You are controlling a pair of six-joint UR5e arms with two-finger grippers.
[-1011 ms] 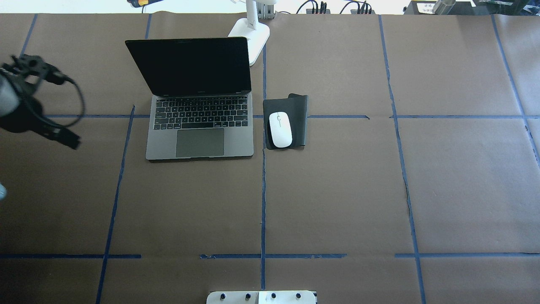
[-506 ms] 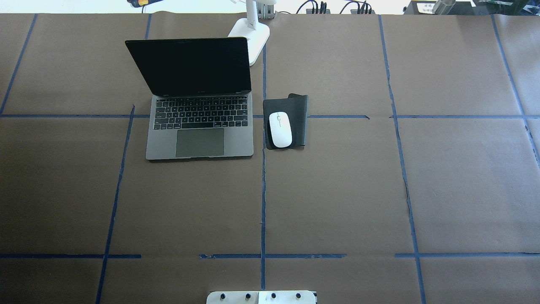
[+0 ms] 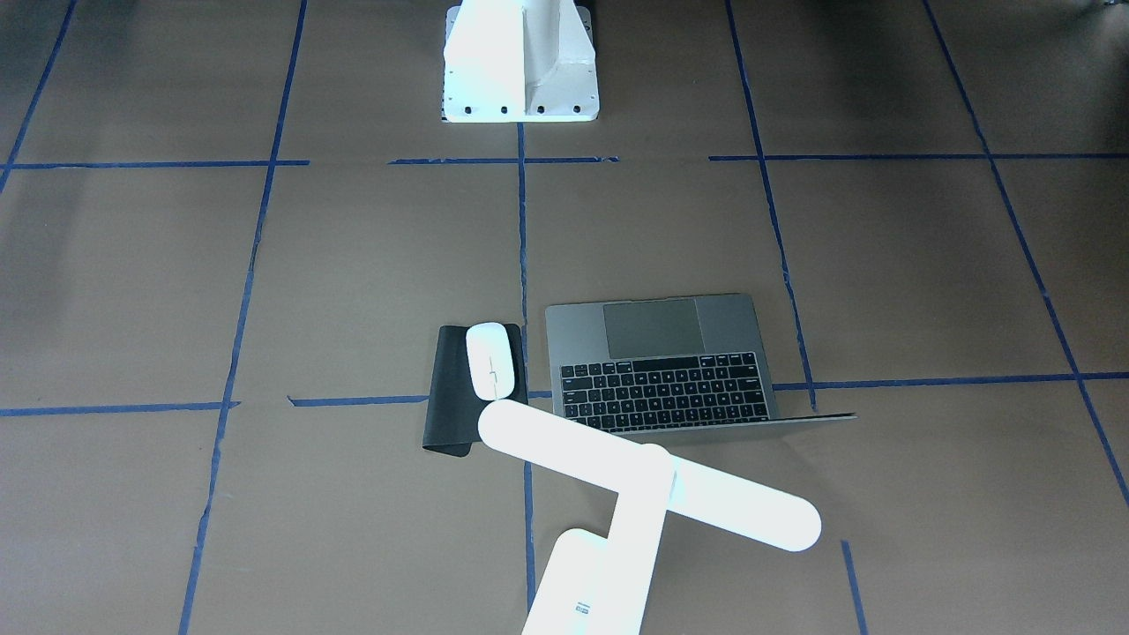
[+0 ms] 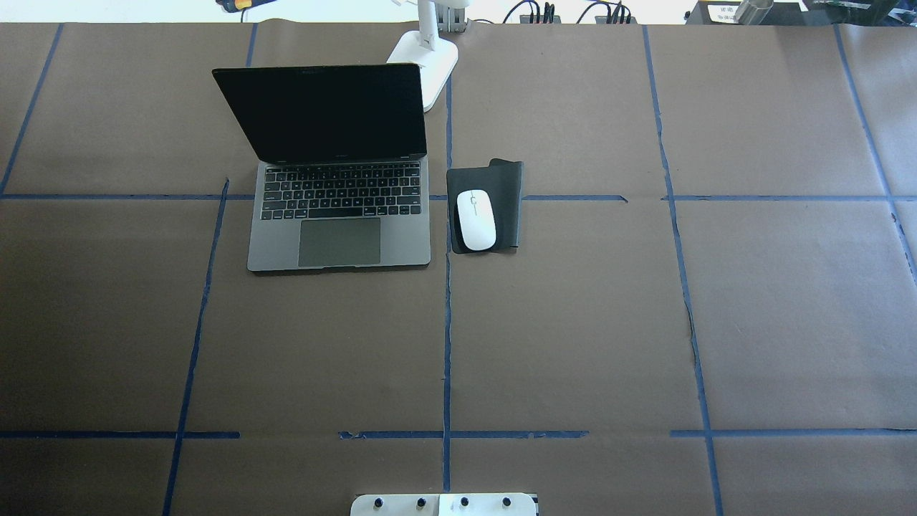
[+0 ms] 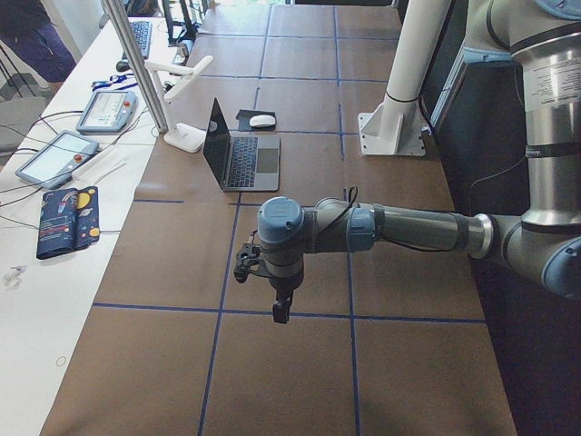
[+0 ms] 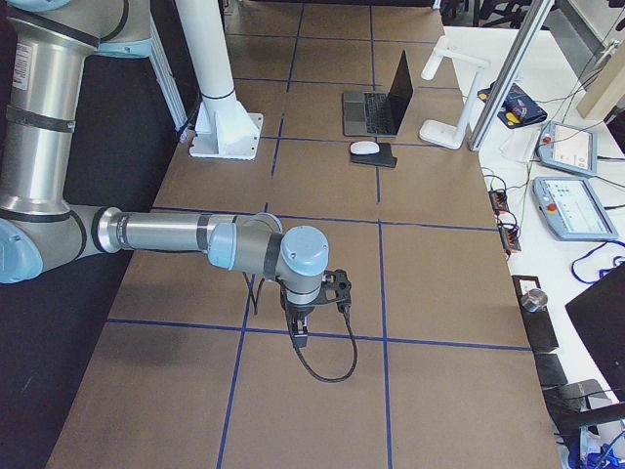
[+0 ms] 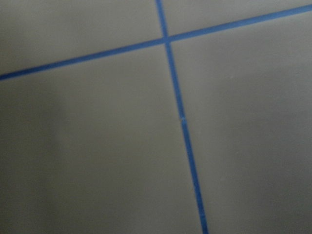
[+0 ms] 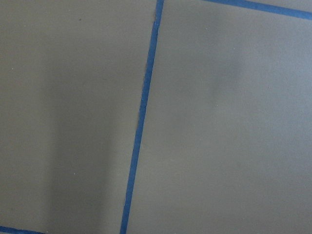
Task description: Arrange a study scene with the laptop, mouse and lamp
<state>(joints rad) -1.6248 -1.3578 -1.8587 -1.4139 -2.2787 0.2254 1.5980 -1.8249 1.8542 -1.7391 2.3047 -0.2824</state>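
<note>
**Laptop** (image 4: 340,204): open, screen dark, on the brown-papered table (image 4: 573,322). It sits at 11 o'clock from the table's centre in the overhead view.

**Mouse** (image 4: 476,220): white, lying on a black mat (image 4: 507,208) at 3 o'clock of the laptop, just beside it.

**Lamp** (image 4: 428,61): white base at 1 o'clock of the laptop, near the lid's corner. From the front-facing camera its bar head crosses in front of the mat's end and the laptop's lid edge.

**Left gripper** (image 5: 281,313): points down over bare paper, well apart from the laptop. It shows in a side view only, so its jaw spread cannot be told.

**Right gripper** (image 6: 298,340): points down near the table's opposite end (side view only), and its spread likewise cannot be told.
</note>
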